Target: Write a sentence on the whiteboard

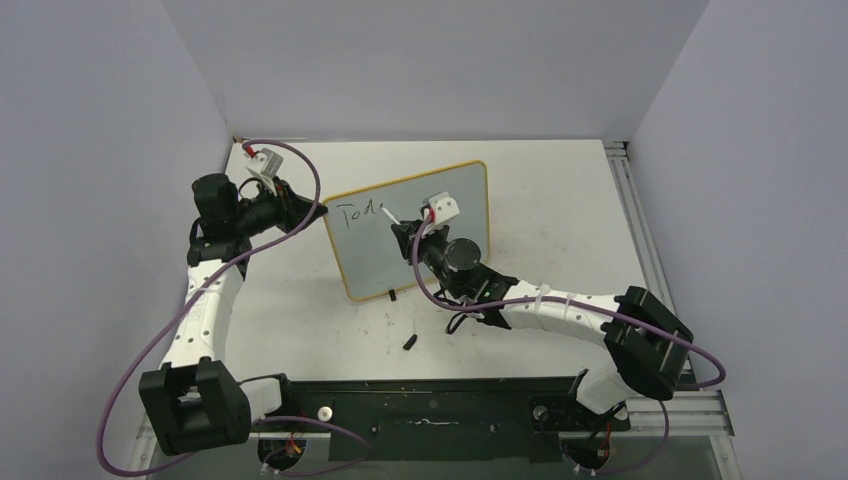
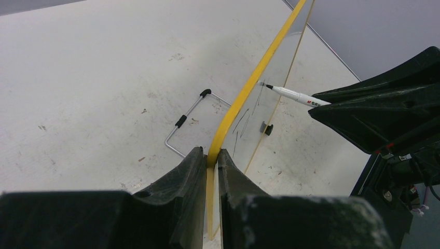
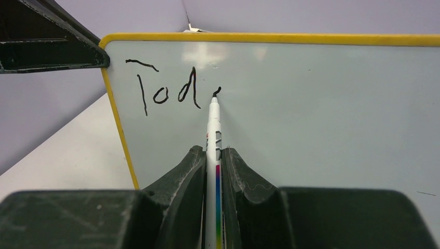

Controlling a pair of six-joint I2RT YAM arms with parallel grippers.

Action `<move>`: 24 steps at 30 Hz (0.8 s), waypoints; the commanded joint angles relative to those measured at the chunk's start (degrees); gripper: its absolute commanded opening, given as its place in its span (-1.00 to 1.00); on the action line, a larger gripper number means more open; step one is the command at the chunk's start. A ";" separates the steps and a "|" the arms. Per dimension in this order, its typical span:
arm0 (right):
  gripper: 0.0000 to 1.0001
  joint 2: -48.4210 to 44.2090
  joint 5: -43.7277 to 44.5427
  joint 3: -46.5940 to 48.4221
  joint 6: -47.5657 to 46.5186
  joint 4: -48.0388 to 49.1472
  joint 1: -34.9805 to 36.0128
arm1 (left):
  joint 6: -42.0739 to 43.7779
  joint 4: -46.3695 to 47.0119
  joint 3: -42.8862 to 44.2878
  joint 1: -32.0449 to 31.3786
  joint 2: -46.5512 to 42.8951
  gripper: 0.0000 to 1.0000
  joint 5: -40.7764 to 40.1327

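Note:
The whiteboard (image 1: 440, 215) stands tilted upright on the table, its yellow frame (image 3: 259, 38) around a pale glossy face (image 3: 321, 114). My left gripper (image 2: 211, 155) is shut on the frame's upper left corner (image 1: 325, 212). My right gripper (image 3: 213, 155) is shut on a white marker pen (image 3: 213, 129), whose black tip touches the board just right of the lettering. The sentence (image 3: 163, 88) reads "Tod" in black, with a short fresh stroke at the pen tip. From the left wrist the pen (image 2: 296, 95) meets the board edge-on.
A small black pen cap (image 1: 410, 341) lies on the table in front of the board. A wire stand with black tips (image 2: 187, 122) rests behind the board. One black foot (image 1: 392, 294) sits at the board's lower edge. Grey walls close in on three sides.

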 commanded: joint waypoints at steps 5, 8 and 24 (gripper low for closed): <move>-0.89 1.23 -1.20 2.92 0.05 3.70 -0.60 | 0.19 0.88 0.40 0.69 -0.36 -1.00 0.49; -0.89 1.50 -2.04 3.32 -0.36 3.66 -0.57 | 0.19 0.86 0.47 0.73 -0.27 -1.00 0.51; -0.89 0.76 -1.78 0.16 0.23 1.37 0.23 | 0.19 0.86 0.43 0.76 -0.42 -1.00 0.50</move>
